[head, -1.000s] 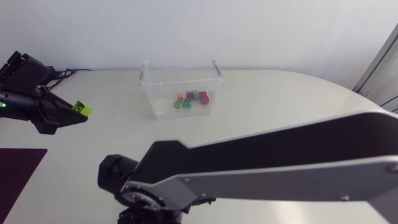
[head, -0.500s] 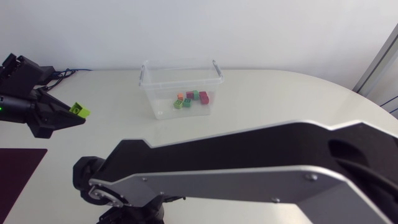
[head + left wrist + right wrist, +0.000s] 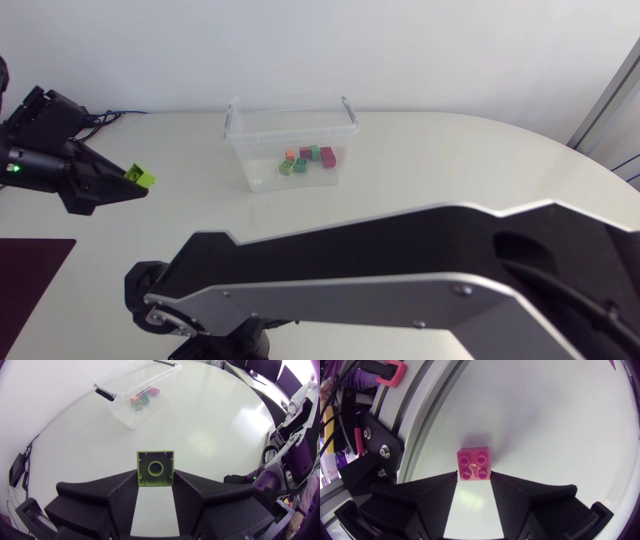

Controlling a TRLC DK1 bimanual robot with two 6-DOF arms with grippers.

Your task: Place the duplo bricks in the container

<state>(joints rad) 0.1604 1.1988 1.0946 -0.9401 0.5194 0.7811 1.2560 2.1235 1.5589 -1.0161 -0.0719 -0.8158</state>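
— Green brick (image 3: 155, 466): where at this entry?
— At the tips of the left gripper (image 3: 155, 475), both fingers pressed on its sides, hollow underside toward the wrist camera. It looked clear of the table (image 3: 450, 160) and well apart from the container (image 3: 292, 130), which sat ahead with several bricks (image 3: 308, 157) inside.
— Change over the last second?
— The left gripper and its brick had shifted a little toward the container. The right arm (image 3: 420, 270) had swung across the near side of the head view, elbow now further left. Judged: green brick in transit, drop not yet made.
— Pink brick (image 3: 474, 462)?
— Studs up between the fingertips of the right gripper (image 3: 474, 476), which stood a brick's width apart and touched it on two sides, close to the table's edge.
— Unclear items?
— The right gripper was hidden under its own arm in the head view. Could not tell whether the pink brick was lifted or resting on the table. The brick count in the container was not legible.
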